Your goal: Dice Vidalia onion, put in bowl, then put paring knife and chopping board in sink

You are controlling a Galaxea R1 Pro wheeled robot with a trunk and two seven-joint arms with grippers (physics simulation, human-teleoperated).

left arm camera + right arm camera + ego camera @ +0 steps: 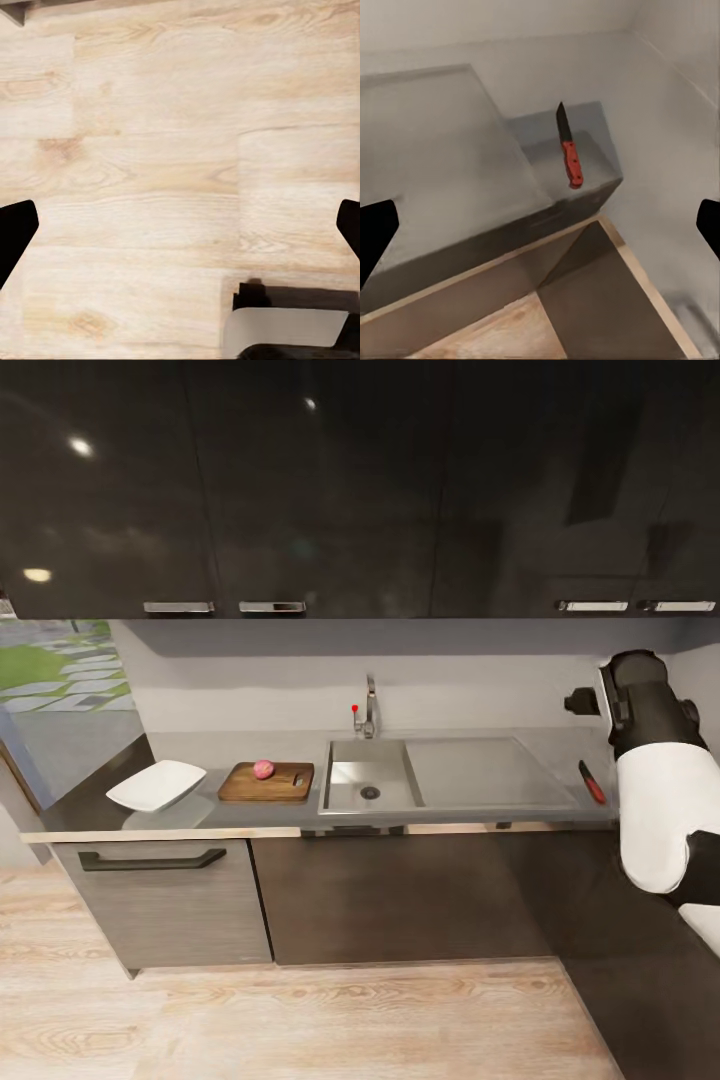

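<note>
A long grey countertop (pixel 180 815) is holding a steel sink (pixel 345 785) whose basin is sitting empty. Left of it, the whole pink onion (pixel 263 768) is resting on the chopping board (pixel 250 788), undiced, beside the white bowl (pixel 155 785). The paring knife (pixel 569 150) is lying right of the drainboard; the right gripper (pixel 540 232), fingers apart, is facing it. The left gripper (pixel 180 232), also spread, is pointing at the floor.

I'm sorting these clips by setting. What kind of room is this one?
A home kitchen, most likely, as a simulator render. A steel sink with a faucet is set into a grey countertop, dark cabinets hang above, and a chopping board holds an onion.
</note>
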